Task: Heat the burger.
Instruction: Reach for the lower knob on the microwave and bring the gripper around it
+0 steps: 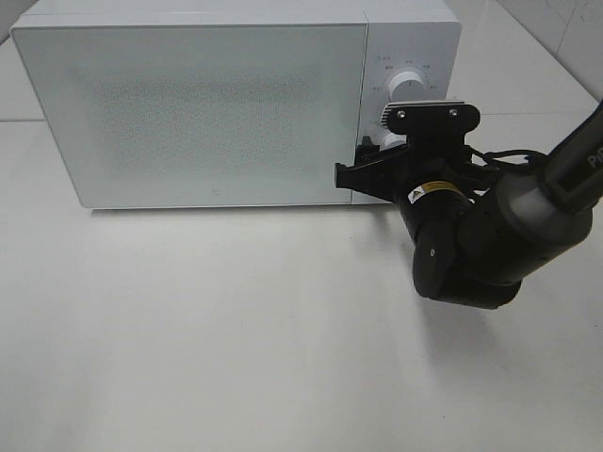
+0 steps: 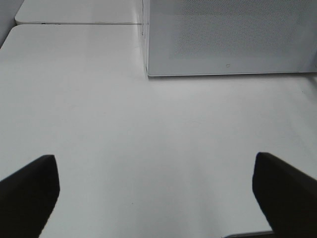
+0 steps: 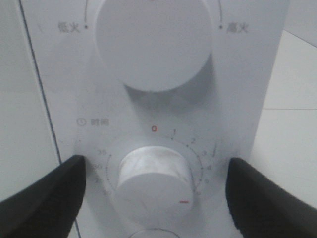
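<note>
The burger is hidden; the white microwave (image 1: 207, 104) has its door shut. My right gripper (image 1: 369, 168) is at the control panel. In the right wrist view it (image 3: 156, 198) is open, with one finger (image 3: 44, 198) on each side of the lower timer knob (image 3: 153, 178) and a gap to the knob on both sides. The knob's red mark sits just past the 5 on the dial. The larger power knob (image 3: 153, 42) is above it. My left gripper (image 2: 156, 198) is open and empty over the table, out of the exterior view.
The microwave (image 2: 228, 34) stands at the back of the white table (image 1: 236, 339). A seam between two table tops (image 2: 74, 23) runs beside the microwave's left corner. The right arm's body (image 1: 490, 235) hangs in front of the control panel.
</note>
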Tool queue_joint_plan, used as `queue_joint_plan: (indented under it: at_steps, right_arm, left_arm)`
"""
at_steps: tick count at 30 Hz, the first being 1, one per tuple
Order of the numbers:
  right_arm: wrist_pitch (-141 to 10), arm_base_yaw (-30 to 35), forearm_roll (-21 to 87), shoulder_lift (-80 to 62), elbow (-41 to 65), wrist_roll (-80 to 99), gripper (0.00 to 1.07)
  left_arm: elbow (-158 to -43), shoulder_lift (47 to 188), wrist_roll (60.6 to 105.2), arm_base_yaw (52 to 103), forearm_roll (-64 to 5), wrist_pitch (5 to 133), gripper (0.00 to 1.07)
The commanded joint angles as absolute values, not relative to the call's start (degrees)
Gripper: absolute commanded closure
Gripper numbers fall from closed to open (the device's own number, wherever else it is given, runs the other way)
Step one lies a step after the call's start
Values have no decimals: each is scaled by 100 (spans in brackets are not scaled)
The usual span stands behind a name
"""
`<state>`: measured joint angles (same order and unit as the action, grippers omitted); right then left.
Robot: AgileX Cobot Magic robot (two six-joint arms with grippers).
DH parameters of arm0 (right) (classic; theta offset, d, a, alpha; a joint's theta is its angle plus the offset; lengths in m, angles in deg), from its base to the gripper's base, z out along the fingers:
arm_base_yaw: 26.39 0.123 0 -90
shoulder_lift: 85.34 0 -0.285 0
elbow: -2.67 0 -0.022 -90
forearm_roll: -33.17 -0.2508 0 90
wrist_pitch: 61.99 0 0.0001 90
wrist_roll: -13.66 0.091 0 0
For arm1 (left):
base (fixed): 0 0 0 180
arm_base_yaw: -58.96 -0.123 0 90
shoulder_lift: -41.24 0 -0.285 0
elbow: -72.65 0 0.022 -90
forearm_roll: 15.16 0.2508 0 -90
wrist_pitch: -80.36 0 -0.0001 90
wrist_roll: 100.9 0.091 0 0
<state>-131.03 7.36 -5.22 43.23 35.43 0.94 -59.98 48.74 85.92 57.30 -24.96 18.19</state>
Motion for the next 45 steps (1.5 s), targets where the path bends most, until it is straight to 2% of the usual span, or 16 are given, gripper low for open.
queue_joint_plan:
  at_steps: [1, 8, 10, 11, 12, 13, 15, 16, 18, 20, 30, 37, 45]
  right_arm:
    - [-13000, 696, -361, 4368, 3405, 140, 33]
    - [-13005, 696, -355, 4368, 3405, 140, 43]
    - [-13005, 696, -338, 4368, 3405, 140, 54]
    - [-13005, 696, -338, 4368, 3405, 140, 54]
    - [-13068, 696, -321, 4368, 3405, 140, 64]
    - [-13068, 696, -321, 4368, 3405, 140, 64]
    - [-13326, 713, -321, 4368, 3405, 140, 77]
    - [-13326, 713, -321, 4368, 3405, 140, 77]
    - [-13458, 713, -304, 4363, 3405, 129, 86]
    - [-13452, 713, -304, 4345, 3405, 123, 89]
    - [-13590, 713, -12, 4340, 3405, 335, 97]
    - [-14214, 713, 962, 4311, 3382, 2191, 102]
    - [-14214, 713, 962, 4311, 3382, 4288, 105]
  left_arm:
    - [-5987, 4766, 8558, 5730, -2525, 1888, 9]
    - [-5987, 4766, 8558, 5730, -2525, 1888, 9]
    - [-5987, 4766, 8558, 5730, -2525, 1888, 9]
    - [-5987, 4766, 8558, 5730, -2525, 1888, 9]
    - [-5987, 4766, 8558, 5730, -2525, 1888, 9]
    - [-5987, 4766, 8558, 5730, -2525, 1888, 9]
    - [-5987, 4766, 8558, 5730, -2525, 1888, 9]
    - [-5987, 4766, 8558, 5730, -2525, 1888, 9]
    - [-5987, 4766, 8558, 5730, -2525, 1888, 9]
    - [-5987, 4766, 8558, 5730, -2525, 1888, 9]
    - [-5987, 4766, 8558, 5730, -2525, 1888, 9]
    - [-5987, 4766, 8558, 5730, -2525, 1888, 9]
    - [-5987, 4766, 8558, 5730, -2525, 1888, 9]
